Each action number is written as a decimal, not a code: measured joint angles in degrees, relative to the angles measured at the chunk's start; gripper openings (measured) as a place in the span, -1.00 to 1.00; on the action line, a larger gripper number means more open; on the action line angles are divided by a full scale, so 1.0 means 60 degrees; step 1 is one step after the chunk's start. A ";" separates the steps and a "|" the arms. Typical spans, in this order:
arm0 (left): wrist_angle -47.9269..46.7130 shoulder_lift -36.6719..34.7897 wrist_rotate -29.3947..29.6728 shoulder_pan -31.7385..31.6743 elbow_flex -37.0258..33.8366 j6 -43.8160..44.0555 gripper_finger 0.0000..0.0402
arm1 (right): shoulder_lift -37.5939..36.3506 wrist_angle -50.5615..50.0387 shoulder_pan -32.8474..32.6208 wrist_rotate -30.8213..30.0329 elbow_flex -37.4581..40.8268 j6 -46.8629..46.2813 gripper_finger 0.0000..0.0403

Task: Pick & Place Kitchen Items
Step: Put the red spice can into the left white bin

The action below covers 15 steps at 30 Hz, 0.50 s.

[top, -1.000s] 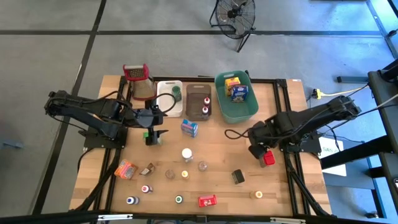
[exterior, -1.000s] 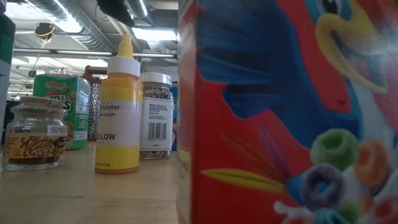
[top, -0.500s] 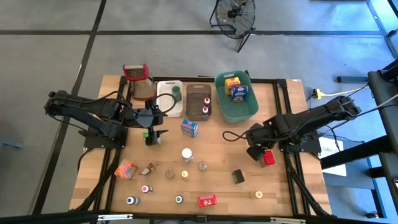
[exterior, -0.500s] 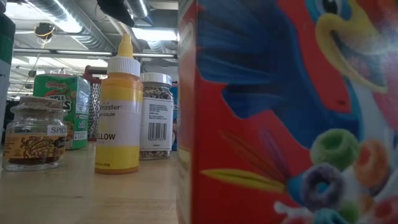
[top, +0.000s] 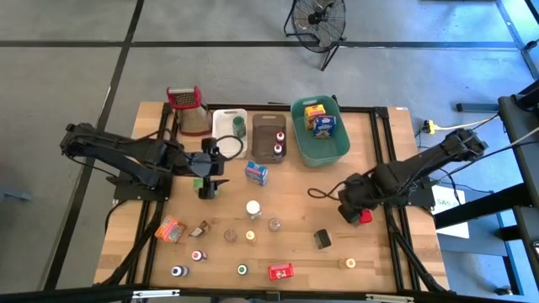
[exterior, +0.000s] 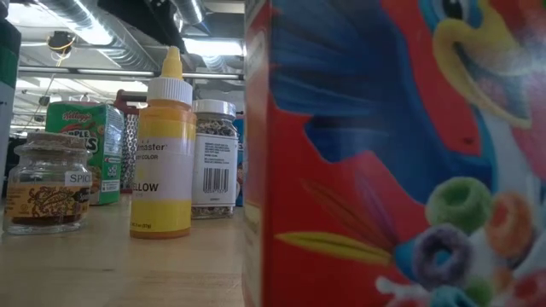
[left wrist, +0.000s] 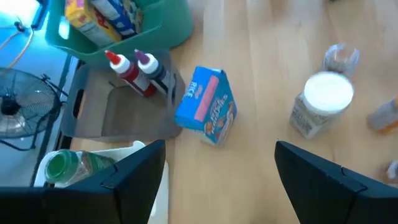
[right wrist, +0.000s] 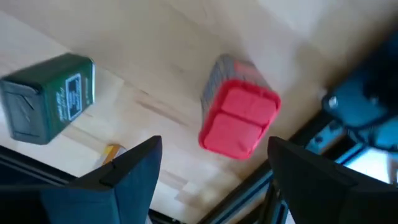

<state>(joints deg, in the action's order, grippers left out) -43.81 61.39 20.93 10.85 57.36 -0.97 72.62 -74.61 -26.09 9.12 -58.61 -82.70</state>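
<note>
Wooden table (top: 286, 198) on a grey floor; white, brown and teal bins at the far edge, small bottles and boxes scattered nearer. Right gripper (right wrist: 211, 163) hovers over the red-lidded container (right wrist: 239, 122) by the table's right rail, fingers spread, nothing held. Left gripper (left wrist: 219, 163) also spread and empty, near the blue box (left wrist: 206, 106) in front of the brown bin (left wrist: 127, 112). Likely step: right arm's pick. Centre the fingers on the lid before descending; the metal rail sits just beside.
</note>
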 joint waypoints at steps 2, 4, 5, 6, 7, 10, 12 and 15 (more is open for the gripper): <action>0.0502 0.0000 0.0003 0.0000 -0.0271 -0.0380 0.49 | 0.0000 0.0005 -0.0425 0.0001 0.0000 -0.0713 0.47; 0.0689 0.0004 0.0000 0.0000 -0.0356 -0.0638 0.49 | 0.0000 0.0007 -0.0873 0.0002 0.0000 -0.1500 0.47; 0.0765 0.0004 0.0000 0.0000 -0.0356 -0.0683 0.49 | 0.0000 0.0008 -0.1113 0.0004 0.0000 -0.1897 0.47; 0.0880 0.0000 0.0003 0.0000 -0.0356 -0.0705 0.49 | 0.0000 0.0025 -0.1374 0.0001 0.0000 -0.2338 0.47; 0.0943 0.0000 0.0003 0.0000 -0.0356 -0.0719 0.49 | 0.0000 0.0063 -0.1663 -0.0016 0.0000 -0.2778 0.47; 0.1080 0.0000 0.0003 0.0000 -0.0356 -0.0798 0.49 | 0.0000 0.0420 -0.2584 -0.0313 0.0000 -0.3892 0.47; 0.1067 0.0000 0.0000 0.0000 -0.0356 -0.0805 0.49 | 0.0000 0.0730 -0.3151 -0.0870 0.0000 -0.4325 0.47; 0.1068 0.0000 0.0002 0.0000 -0.0356 -0.0805 0.49 | 0.0050 0.0856 -0.3750 -0.1685 0.0000 -0.5103 0.47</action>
<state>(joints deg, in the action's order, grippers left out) -37.41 61.39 20.94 10.85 55.22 -5.80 72.92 -69.47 -48.59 -0.99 -58.61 -113.32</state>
